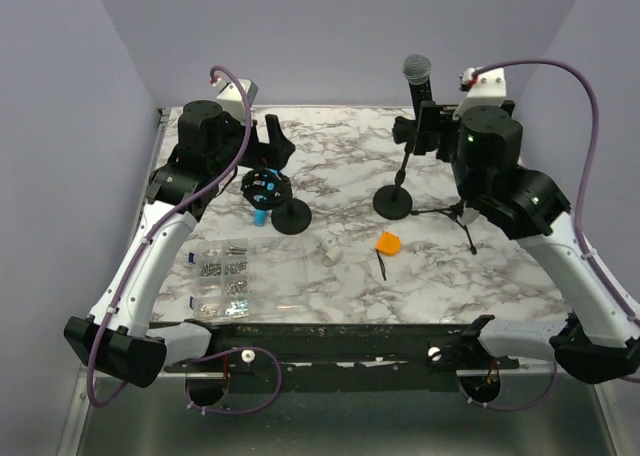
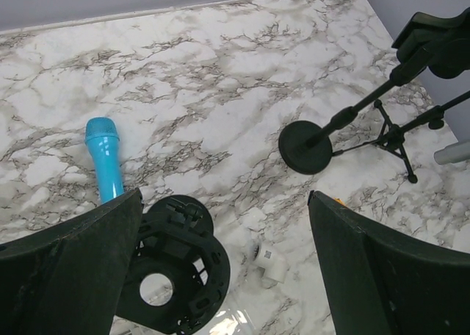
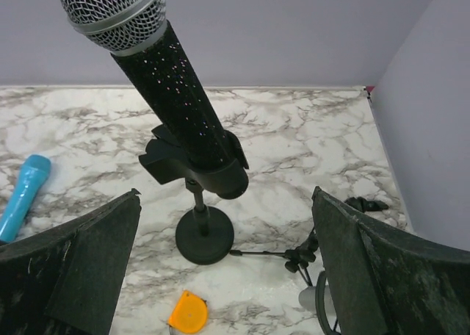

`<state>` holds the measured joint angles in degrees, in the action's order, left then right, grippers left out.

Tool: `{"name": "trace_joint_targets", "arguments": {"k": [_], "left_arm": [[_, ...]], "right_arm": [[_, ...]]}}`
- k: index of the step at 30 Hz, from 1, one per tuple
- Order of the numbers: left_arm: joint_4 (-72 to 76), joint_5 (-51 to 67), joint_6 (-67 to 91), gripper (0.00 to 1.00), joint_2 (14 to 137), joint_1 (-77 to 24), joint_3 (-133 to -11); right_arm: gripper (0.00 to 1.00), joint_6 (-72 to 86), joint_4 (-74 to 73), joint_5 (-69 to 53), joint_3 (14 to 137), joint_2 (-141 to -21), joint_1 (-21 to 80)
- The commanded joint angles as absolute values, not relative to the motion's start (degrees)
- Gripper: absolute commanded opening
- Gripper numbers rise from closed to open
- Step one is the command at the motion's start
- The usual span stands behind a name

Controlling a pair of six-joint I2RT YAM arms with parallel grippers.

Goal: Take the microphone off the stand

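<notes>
The black microphone (image 1: 419,84) with a silver mesh head stands tilted in the clip of a black stand with a round base (image 1: 393,202). In the right wrist view the microphone (image 3: 176,92) fills the upper left, held in its clip (image 3: 194,166) above the base (image 3: 204,236). My right gripper (image 1: 424,134) is open and empty, close beside the clip, with its fingers (image 3: 70,269) apart and nothing between them. My left gripper (image 1: 275,148) is open and empty above a black round mount (image 2: 172,265).
A blue microphone (image 2: 104,159) lies at the left. A second round base (image 1: 291,217), a white fitting (image 1: 330,246), an orange tape measure (image 1: 388,243), a small black tripod (image 1: 455,211) and a clear box of screws (image 1: 220,274) lie on the marble table (image 1: 330,136).
</notes>
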<state>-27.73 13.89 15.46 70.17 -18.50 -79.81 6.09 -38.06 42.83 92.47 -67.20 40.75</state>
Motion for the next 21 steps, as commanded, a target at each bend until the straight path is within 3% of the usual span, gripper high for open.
{"name": "trace_joint_targets", "arguments": {"k": [1, 7, 21], "left_arm": [[-25.92, 14.13, 15.21, 0.93, 68.99, -18.81, -79.01], [-25.63, 15.78, 16.08, 0.93, 69.42, -18.81, -79.01], [-25.18, 17.74, 17.18, 0.93, 69.16, -18.81, -78.93]], "right_arm": [[0.99, 1.93, -34.41, 45.74, 95.87, -74.12, 40.78], [0.99, 0.59, -30.34, 45.55, 97.21, -79.44, 40.32], [0.89, -8.40, -17.73, 50.67, 95.12, -83.61, 39.73]]}}
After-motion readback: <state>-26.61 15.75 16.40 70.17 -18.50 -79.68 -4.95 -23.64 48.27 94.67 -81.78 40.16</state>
